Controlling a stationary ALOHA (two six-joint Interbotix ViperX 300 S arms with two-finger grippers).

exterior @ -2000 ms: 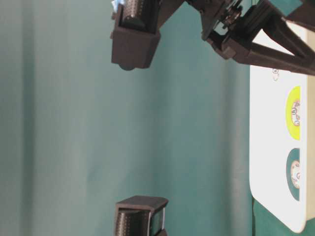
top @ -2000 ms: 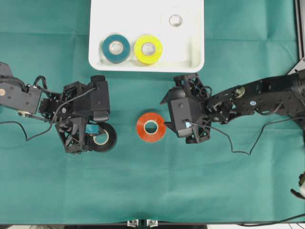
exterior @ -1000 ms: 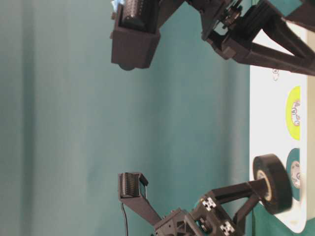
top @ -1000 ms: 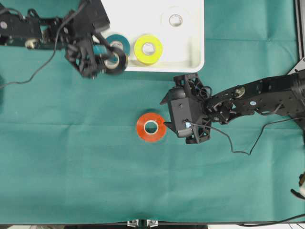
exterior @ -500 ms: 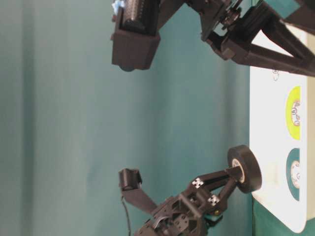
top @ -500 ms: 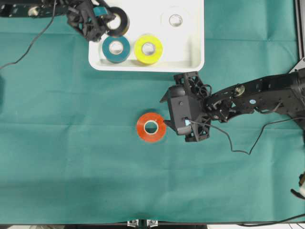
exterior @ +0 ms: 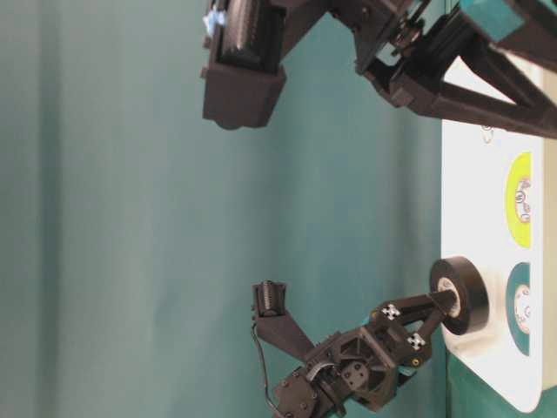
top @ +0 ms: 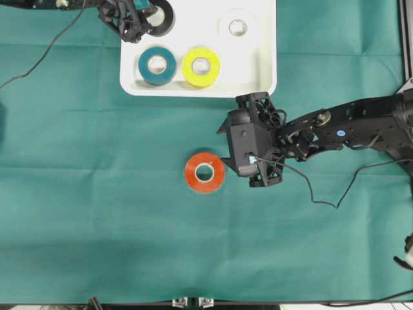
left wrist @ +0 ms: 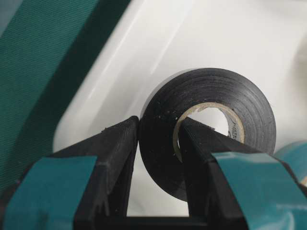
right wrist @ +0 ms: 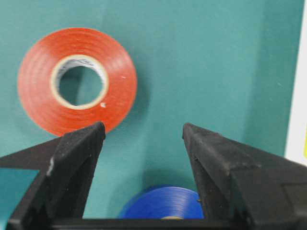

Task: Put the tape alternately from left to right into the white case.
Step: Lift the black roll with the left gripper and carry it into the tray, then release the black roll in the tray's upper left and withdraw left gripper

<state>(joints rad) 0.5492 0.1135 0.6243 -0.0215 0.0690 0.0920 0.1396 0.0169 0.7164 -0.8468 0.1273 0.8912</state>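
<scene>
Evidently black roll [left wrist: 211, 129] within left pincer [left wrist: 158, 143].

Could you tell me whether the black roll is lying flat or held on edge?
Roughly flat: the left gripper pinches the black roll's wall above the case.

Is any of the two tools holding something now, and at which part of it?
The left tool holds the black tape by its ring wall, one finger inside the core, one outside. The right tool is open, holding nothing.

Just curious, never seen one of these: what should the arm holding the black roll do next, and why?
Probably lower and release: the left fingers pinch the black tape roll above the white case, beside the teal roll.
</scene>
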